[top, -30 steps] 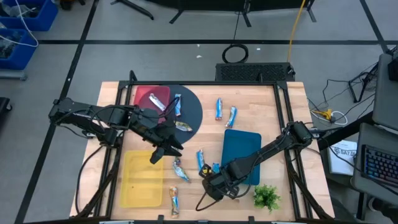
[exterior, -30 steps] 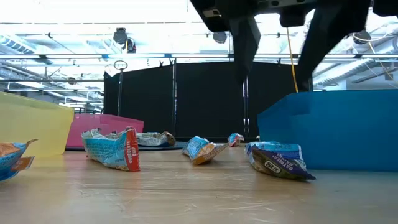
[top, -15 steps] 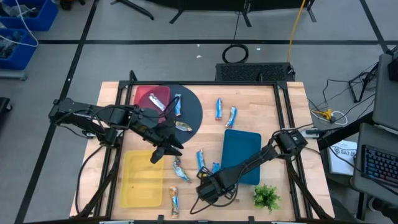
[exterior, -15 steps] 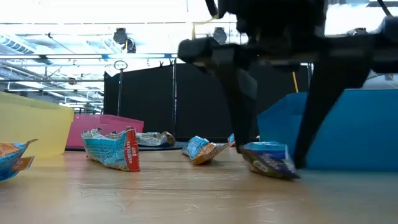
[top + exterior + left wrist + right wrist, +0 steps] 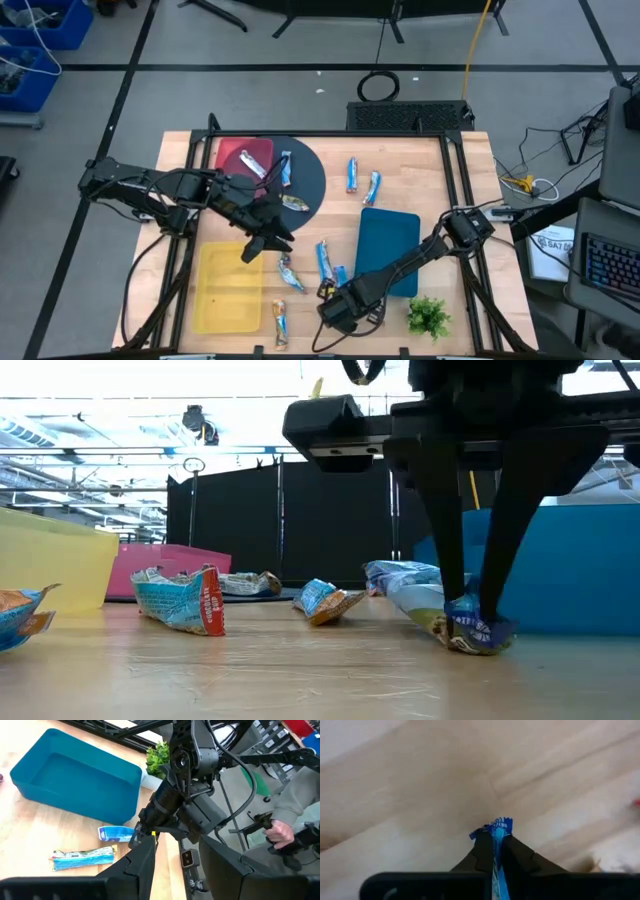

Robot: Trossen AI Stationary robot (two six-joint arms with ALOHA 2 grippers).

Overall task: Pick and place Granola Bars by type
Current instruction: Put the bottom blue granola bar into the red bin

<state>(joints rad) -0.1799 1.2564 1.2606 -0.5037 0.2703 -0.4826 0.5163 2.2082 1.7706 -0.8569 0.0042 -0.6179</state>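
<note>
Right gripper (image 5: 474, 622) now clamped on granola bar (image 5: 430, 592), left gripper (image 5: 262, 243) unmoved

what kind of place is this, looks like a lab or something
Most likely a robotics lab or workshop. The wooden table stands on a taped concrete floor, blue storage crates of cables sit in a corner, and a person's hand beside the rig grips what seems to be a control arm.

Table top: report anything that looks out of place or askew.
Granola bars lie loose on the wood; one sits near the front edge beside the yellow bin. The bar in the right hand hangs tilted, one end pinched and the other raised. Two bars rest on the dark round mat.
</note>
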